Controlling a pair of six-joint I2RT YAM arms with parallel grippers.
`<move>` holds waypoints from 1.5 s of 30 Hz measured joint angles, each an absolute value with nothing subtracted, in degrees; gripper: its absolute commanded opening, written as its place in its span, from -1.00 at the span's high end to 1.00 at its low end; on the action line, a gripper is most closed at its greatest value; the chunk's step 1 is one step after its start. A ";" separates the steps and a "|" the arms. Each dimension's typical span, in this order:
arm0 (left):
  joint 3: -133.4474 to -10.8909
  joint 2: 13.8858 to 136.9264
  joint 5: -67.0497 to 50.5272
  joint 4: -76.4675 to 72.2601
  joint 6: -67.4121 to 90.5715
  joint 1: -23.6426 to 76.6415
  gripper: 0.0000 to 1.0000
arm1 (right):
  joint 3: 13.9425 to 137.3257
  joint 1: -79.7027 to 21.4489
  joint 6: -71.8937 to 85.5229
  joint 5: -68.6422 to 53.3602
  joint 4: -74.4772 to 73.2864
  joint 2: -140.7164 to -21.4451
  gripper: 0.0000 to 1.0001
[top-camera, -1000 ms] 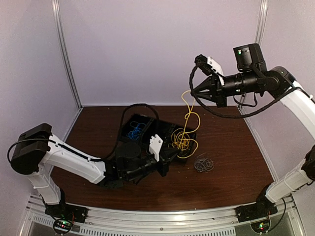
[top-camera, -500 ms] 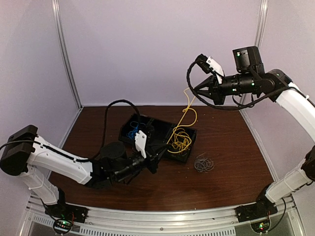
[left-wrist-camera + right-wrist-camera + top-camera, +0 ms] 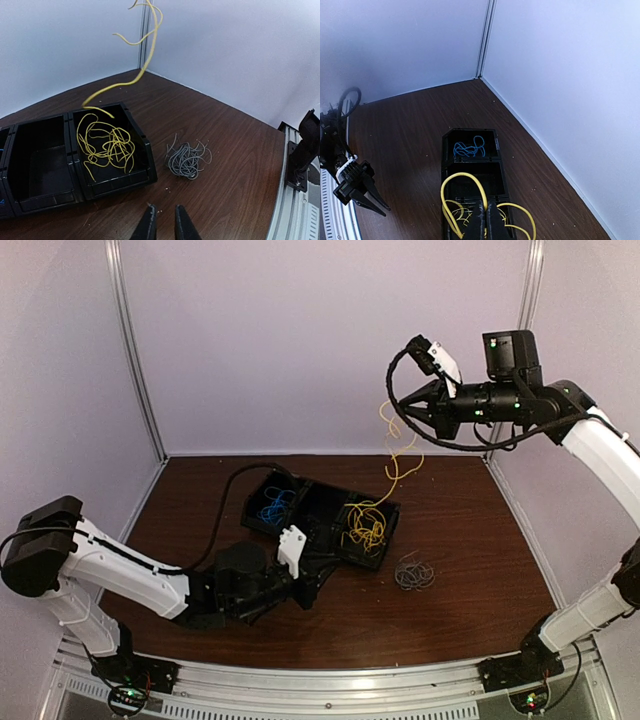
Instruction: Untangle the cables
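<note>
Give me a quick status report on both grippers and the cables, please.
Right gripper shut on yellow cable, lifted above the bin. Left gripper low, near shut, empty. Grey bundle loose on table. Nothing in the way.

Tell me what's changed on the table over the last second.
The right hand, shut on a yellow cable, drew it up and slightly right, leaving it hanging slack above the black tray. The left hand pulled back toward the near edge, away from the tray. The blue cables and grey bundle stayed put.
</note>
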State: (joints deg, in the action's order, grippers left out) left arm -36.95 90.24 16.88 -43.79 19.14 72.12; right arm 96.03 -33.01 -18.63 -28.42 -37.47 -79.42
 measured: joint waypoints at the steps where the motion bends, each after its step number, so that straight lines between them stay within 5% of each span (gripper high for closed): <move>1: -36.99 90.24 16.86 -43.44 18.92 72.12 0.52 | 96.03 -33.01 -18.63 -28.56 -37.39 -79.42 1.00; 11: -42.57 90.67 14.72 -43.31 10.04 74.24 -0.06 | 95.94 -33.01 -18.20 -29.80 -36.53 -79.66 1.00; 17: -53.19 95.37 16.53 -42.78 6.07 74.63 -0.06 | 95.81 -33.01 -17.47 -31.11 -36.14 -80.16 1.00; 45: -64.53 107.70 24.14 -39.86 -3.18 74.46 -0.07 | 93.91 -33.01 -16.03 -33.78 -36.10 -79.94 1.00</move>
